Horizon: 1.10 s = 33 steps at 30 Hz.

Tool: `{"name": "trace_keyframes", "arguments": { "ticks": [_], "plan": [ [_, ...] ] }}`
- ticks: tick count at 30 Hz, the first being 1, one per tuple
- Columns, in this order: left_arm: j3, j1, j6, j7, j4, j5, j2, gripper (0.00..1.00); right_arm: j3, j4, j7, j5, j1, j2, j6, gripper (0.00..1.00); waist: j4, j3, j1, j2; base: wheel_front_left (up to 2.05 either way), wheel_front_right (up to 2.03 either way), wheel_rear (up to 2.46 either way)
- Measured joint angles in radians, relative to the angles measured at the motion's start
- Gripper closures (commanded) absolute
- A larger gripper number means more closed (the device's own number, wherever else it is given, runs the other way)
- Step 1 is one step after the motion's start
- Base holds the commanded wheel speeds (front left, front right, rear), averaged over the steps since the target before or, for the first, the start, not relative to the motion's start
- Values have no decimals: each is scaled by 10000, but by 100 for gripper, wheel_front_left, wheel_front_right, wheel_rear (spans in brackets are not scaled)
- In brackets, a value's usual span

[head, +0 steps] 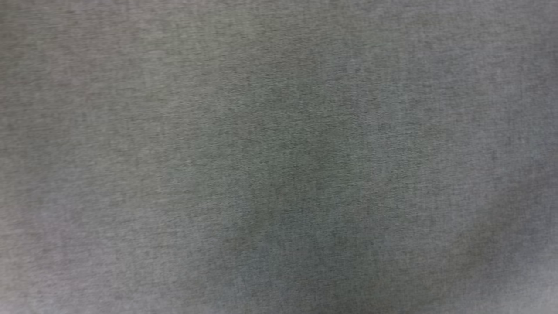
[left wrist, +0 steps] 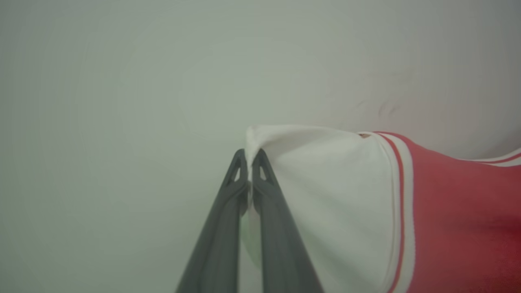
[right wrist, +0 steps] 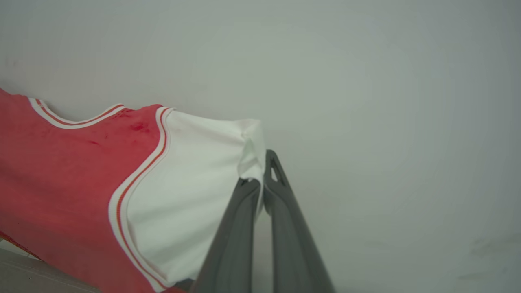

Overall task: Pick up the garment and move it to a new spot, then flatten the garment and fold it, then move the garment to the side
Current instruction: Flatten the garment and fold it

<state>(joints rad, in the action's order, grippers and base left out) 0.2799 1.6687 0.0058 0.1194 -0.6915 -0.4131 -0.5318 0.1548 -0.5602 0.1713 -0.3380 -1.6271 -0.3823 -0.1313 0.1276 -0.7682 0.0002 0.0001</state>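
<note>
Shirt [left wrist: 447, 211]: held up by both sleeves, one in each gripper, with a pale backdrop [left wrist: 122, 101] behind it.
Left gripper [left wrist: 249, 156]: clenched on the bunched edge of a white sleeve [left wrist: 325, 183]; a fold of cloth pokes up between the two dark fingertips.
Right gripper [right wrist: 260, 169]: clenched on the edge of the other white sleeve [right wrist: 191, 183]; the cloth drapes over one fingertip and hides it.
Shirt's look: red body and white sleeves, with striped trim [left wrist: 401, 203] in red and white where each sleeve meets the body. The same trim runs along the neckline [right wrist: 73, 118]. Darker red blotches sit on the body just below the neckline.
Shirt's lie: pulled fairly taut from each gripper, with soft creases near the pinched edges.
Head view: grey cloth [head: 279, 157] with a fine weave, blurred, patchy with shadow.
Cut off: the shirt's lower body and any print run out of both wrist views.
Hard to make out: a dull strip [right wrist: 32, 276] below the shirt; whether the shirt touches anything underneath.
</note>
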Motion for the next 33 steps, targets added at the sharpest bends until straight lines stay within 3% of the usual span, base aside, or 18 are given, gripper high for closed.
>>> {"name": "trace_keyframes", "arguments": {
  "ticks": [8,14,19,25,33],
  "plan": [
    [-339,-2117,-234,1089,276,-696,288,100,550,355,-219,-966,1530,-681,0,100,-392,525,-1,0,0,0,0],
    [-959,-5545,-221,1392,1417,-1363,449,100,792,1488,-314,-1783,4640,-1202,0,100,-653,1713,-2,0,0,0,0],
    [-1547,-8812,148,1406,2874,-1666,485,100,451,2717,-75,-2140,7686,-1279,0,100,-783,2950,-2,0,0,0,0],
    [-1852,-12202,698,1375,4219,-1885,531,100,-500,3879,426,-2224,11008,-876,-2,100,-874,4301,-3,0,0,0,0],
    [-2057,-16160,1774,1026,5346,-2159,861,100,-1484,4577,775,-1808,14621,351,-6,100,-823,5699,-5,0,0,0,0]
  ]
}}
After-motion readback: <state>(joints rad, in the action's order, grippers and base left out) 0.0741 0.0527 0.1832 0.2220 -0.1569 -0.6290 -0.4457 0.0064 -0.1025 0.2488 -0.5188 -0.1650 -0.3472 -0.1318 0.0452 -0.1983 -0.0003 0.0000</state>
